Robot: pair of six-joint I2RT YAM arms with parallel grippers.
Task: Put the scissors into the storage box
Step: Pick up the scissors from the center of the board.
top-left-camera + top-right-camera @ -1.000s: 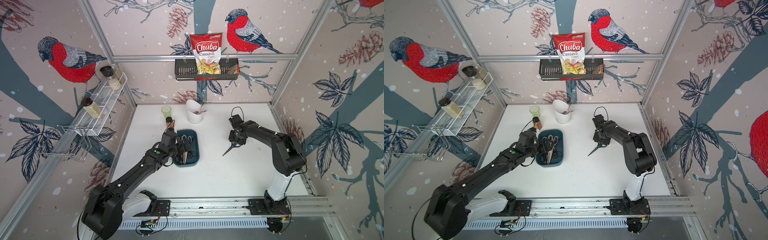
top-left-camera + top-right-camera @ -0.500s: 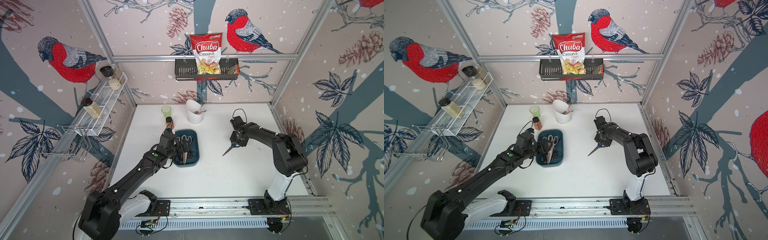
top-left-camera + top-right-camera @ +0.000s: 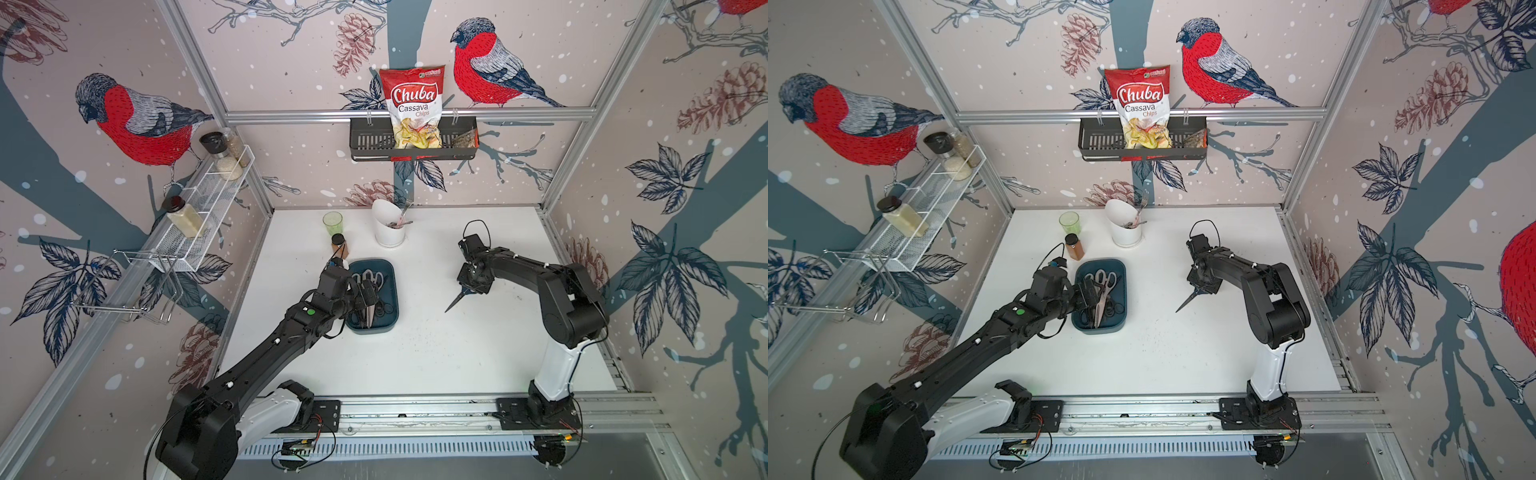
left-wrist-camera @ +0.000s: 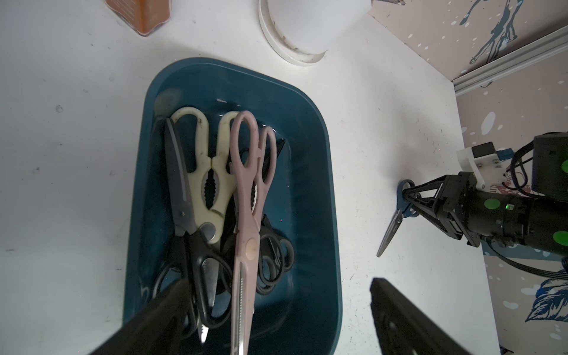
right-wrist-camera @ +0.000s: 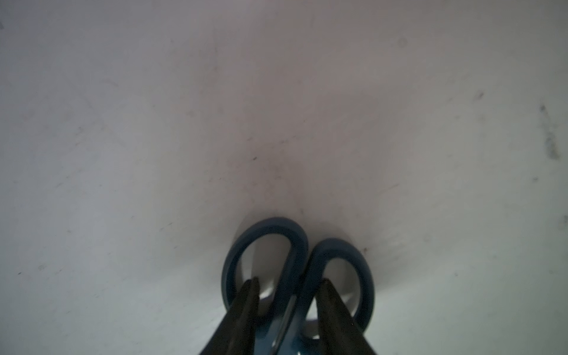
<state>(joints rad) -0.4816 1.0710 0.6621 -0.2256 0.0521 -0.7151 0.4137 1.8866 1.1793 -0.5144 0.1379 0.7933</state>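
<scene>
- The storage box, a dark teal tub, sits on the white table left of its middle, with its long side running from back edge to front edge.
- Several scissors lie heaped inside it: cream-handled shears, a pinkish pair on top, and black-handled pairs underneath.
- The left gripper hangs over the box's left side, jaws spread wide with nothing between them.
- The dark-blue-handled scissors are on the right half of the table, well apart from the box, with the closed blades pointing toward the front-left corner.
- The right gripper is down on their handles, jaws partly closed with one finger over each loop. I cannot tell whether they clamp the handles.
- A spice jar stands just behind the box. A green cup and a white cup stand near the back edge.
</scene>
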